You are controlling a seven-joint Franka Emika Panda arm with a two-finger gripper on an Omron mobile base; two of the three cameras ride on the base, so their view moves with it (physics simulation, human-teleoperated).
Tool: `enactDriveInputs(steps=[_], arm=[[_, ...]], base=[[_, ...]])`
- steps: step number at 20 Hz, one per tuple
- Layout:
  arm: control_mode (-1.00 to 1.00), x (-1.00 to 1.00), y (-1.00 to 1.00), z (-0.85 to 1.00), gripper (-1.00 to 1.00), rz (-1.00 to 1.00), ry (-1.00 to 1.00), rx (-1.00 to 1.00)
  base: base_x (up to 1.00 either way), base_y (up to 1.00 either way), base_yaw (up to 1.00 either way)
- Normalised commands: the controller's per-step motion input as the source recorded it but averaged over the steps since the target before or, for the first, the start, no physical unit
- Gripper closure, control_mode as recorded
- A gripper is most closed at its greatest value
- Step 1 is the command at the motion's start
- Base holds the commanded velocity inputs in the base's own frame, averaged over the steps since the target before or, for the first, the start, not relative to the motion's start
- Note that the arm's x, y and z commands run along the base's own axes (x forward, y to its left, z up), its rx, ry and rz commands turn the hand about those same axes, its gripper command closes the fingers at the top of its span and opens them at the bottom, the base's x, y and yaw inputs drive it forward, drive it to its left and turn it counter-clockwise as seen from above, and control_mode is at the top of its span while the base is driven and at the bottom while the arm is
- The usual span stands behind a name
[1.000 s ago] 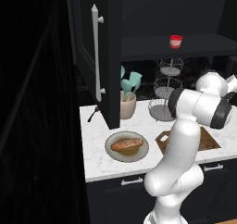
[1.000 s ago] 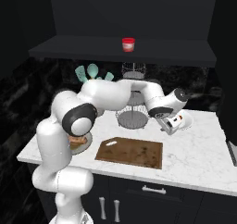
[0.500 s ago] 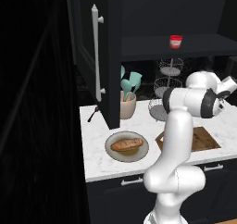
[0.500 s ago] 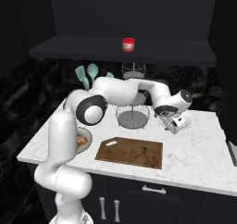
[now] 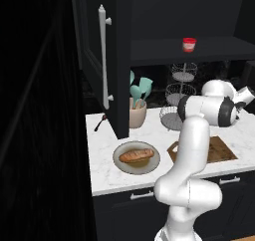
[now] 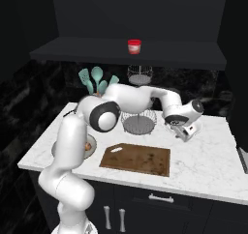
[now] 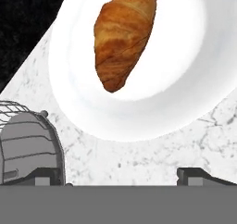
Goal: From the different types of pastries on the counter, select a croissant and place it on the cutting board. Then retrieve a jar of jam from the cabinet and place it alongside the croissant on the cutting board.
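Here, going left to right in the right base view, a grey plate [image 6: 89, 148] peeks from behind the arm, teal utensils [image 6: 97, 79] stand at the back, and the cutting board [image 6: 137, 159] lies bare on the marble surface [image 6: 208, 165]. A wire basket stand [image 6: 139, 122] sits just behind the board. The jar of jam [image 6: 134, 46] rests on the cabinet shelf [image 6: 87, 54] above. The end effector [image 6: 185, 132], fingers spread wide and empty, hangs over a white plate [image 7: 185, 79] carrying the croissant [image 7: 122, 31].

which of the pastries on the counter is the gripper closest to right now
The croissant on the white plate, just ahead of the open gripper in the hand view. The long loaf lies on the grey plate at the counter's far left end.
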Motion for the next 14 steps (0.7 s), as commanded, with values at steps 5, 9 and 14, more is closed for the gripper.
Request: enactDriveInputs(steps=[5,9,14], arm=[[-1.00,0.31,-0.02,0.01,-1.00,0.00,0.00,-0.01],[-1.00,0.47,-0.03,0.07,-1.00,0.00,0.00,0.00],[-1.00,0.48,-0.21,0.04,-1.00,0.00,0.03,0.00]], base=[[0.00,0.00,0.00],[0.00,0.00,0.00],[0.00,0.00,0.00]])
